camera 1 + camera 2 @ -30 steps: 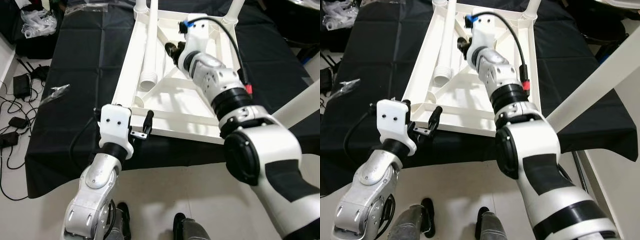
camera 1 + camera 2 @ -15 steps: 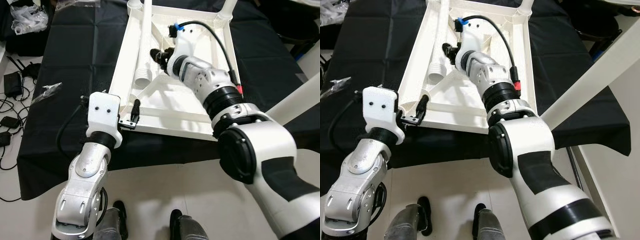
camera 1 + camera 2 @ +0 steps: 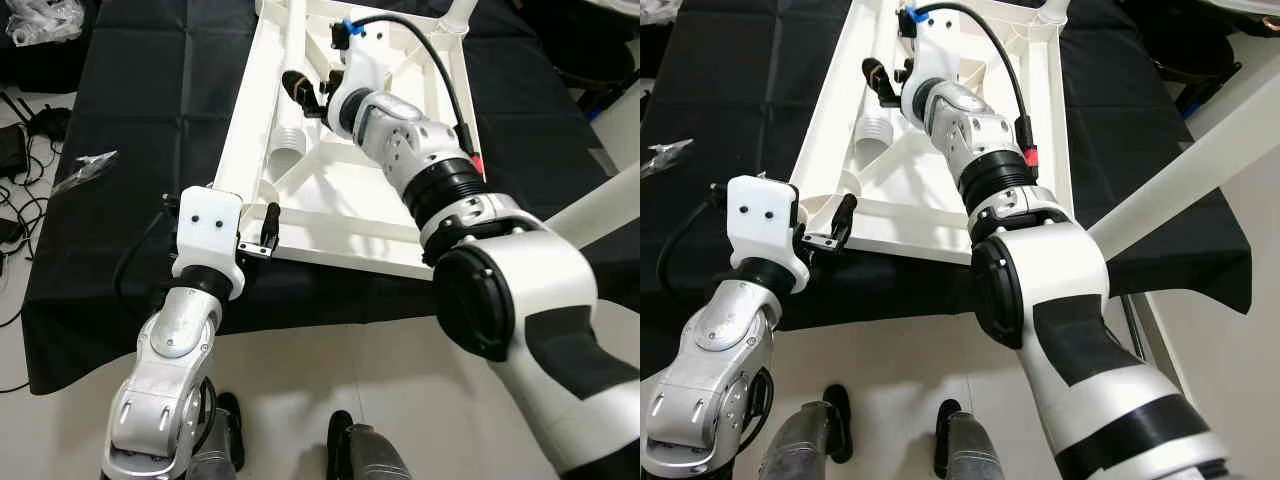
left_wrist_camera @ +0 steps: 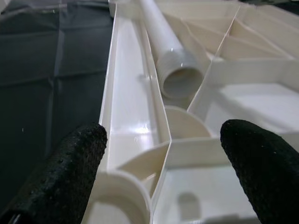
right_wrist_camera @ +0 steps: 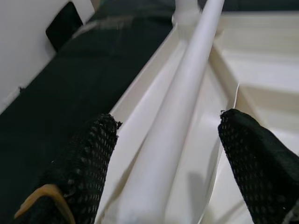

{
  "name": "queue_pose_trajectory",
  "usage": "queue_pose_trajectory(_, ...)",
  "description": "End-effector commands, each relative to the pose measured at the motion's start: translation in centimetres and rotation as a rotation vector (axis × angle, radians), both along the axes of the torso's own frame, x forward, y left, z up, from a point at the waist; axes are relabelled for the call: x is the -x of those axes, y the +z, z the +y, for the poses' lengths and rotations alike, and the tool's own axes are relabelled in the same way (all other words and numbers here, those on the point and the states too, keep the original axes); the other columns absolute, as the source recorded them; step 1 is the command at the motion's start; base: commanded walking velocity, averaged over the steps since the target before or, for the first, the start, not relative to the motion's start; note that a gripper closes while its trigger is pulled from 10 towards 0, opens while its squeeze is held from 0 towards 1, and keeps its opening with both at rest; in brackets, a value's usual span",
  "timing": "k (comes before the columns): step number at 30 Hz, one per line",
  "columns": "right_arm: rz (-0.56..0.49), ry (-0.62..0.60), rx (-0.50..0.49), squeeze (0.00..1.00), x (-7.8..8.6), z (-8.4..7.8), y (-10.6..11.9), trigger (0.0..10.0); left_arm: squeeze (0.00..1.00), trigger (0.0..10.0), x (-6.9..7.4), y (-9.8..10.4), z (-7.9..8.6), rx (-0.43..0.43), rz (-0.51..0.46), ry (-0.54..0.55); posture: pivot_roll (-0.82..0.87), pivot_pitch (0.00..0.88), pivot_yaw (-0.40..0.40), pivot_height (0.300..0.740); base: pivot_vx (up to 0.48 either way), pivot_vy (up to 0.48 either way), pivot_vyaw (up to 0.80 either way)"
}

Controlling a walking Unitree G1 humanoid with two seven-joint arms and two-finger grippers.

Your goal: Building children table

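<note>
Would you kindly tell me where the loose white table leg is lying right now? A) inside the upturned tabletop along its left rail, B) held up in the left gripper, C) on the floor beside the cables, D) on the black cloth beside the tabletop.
A: the leg lies inside the upturned tabletop along its left rail, with the open right gripper poised over it.

upturned white table frame on black cloth, right claw over loose leg

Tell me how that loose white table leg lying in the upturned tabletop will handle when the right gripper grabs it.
The table leg looks like a rigid, hollow plastic tube, so probably light. Round and glossy, it may roll or slip between the open right gripper fingers. The tabletop ribs should limit rolling.
</note>
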State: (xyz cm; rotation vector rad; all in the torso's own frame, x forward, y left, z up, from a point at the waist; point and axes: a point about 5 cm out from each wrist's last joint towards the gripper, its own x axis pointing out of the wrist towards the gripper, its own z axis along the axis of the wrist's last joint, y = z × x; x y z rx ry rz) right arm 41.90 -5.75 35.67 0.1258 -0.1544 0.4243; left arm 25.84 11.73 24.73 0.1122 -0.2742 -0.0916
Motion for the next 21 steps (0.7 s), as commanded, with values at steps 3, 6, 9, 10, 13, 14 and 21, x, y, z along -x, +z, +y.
queue_pose_trajectory(3, -0.315, -0.053, -0.018, 0.0, 1.3, -2.6, 3.5, 10.0, 0.0, 10.0, -0.9, 1.6, -0.6, -0.004, -0.076, -0.01, 0.14, 0.281, -0.132, 0.74, 0.0, 0.0, 0.0)
queue_pose_trajectory(6, -0.39, -0.107, -0.05, 0.0, 3.0, -4.5, 2.0, 10.0, 0.0, 10.0, -1.6, 2.6, -0.8, -0.006, -0.113, -0.008, 0.15, 0.227, -0.098, 0.74, 0.0, 0.0, 0.0)
queue_pose_trajectory(9, -0.421, -0.131, -0.052, 0.0, 4.3, -5.0, 0.7, 10.0, 0.0, 10.0, -2.0, 2.8, -1.0, -0.014, -0.128, -0.015, 0.15, 0.199, -0.077, 0.74, 0.0, 0.0, 0.0)
queue_pose_trajectory(10, -0.424, -0.13, -0.057, 0.0, 4.8, -5.1, 0.3, 10.0, 0.0, 10.0, -2.1, 2.9, -1.0, -0.018, -0.129, -0.019, 0.15, 0.199, -0.077, 0.74, 0.0, 0.0, 0.0)
queue_pose_trajectory(13, -0.423, -0.13, -0.051, 0.0, 5.4, -5.1, -0.4, 10.0, 0.0, 10.0, -2.2, 2.9, -1.1, -0.017, -0.128, -0.023, 0.14, 0.183, -0.064, 0.74, 0.0, 0.0, 0.0)
queue_pose_trajectory(14, -0.412, -0.142, -0.058, 0.0, 6.1, -5.2, -1.6, 10.0, 0.0, 10.0, -2.5, 2.8, -1.2, -0.018, -0.127, -0.03, 0.15, 0.169, -0.059, 0.74, 0.0, 0.0, 0.0)
queue_pose_trajectory(21, -0.373, -0.176, -0.068, 0.0, 7.4, -5.7, -3.8, 10.0, 0.0, 10.0, -2.9, 2.9, -1.3, -0.036, -0.133, -0.052, 0.15, 0.125, -0.053, 0.74, 0.0, 0.177, 0.0)
